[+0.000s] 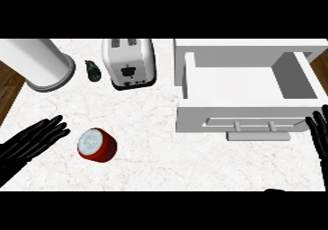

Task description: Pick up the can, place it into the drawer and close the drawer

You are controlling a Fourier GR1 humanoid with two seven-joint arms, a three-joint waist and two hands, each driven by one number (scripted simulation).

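On the marble counter, the red can (96, 144) is standing upright just right of the left hand (35, 139), whose fingers are extending open, holding nothing. The right hand (323, 133), also open, is resting beside the open drawer (241, 119), well apart from the can.

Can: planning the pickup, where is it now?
Head view, lower left: the red can stands on the counter, just right of the left robot hand.

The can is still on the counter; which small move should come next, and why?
Probably the left hand should move right and curl round the red can. Its fingers are straight beside the can, not holding it, and the drawer already stands open. The right hand rests open by the right edge.
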